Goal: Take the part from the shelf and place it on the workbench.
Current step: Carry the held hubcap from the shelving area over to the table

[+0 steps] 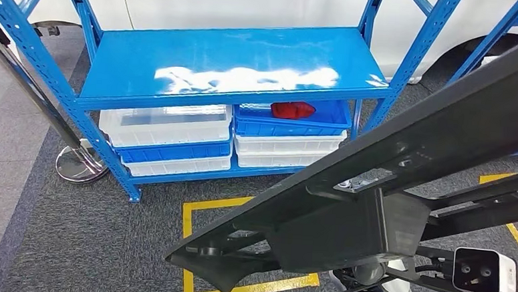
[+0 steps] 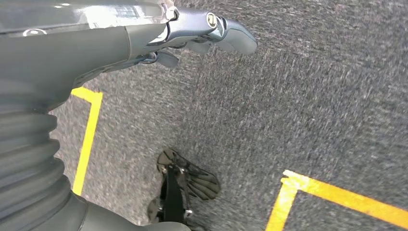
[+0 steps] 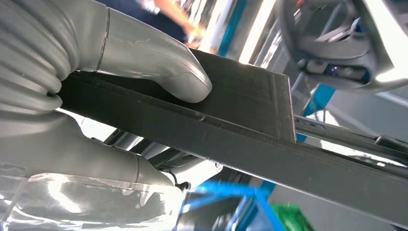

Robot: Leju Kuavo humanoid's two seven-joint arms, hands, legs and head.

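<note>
A long black part [image 1: 431, 128] crosses the head view slantwise, from low centre up to the right edge, close to the camera. My right hand [image 3: 120, 62] grips this black part [image 3: 250, 139], with the thumb pressed on its flat face and the other fingers beneath it. My left hand [image 2: 192, 33] hangs over the grey carpet, fingers stretched out and holding nothing. The blue shelf [image 1: 227, 64] stands ahead with a bare top board. A red part [image 1: 293, 109] lies in a blue bin [image 1: 291, 126] on the lower level.
White and blue bins [image 1: 167, 124] are stacked under the top board. A yellow floor marking [image 1: 193, 209] outlines a square before the shelf. A chrome post base [image 1: 78, 163] stands at the shelf's left leg. A white car is parked behind the shelf.
</note>
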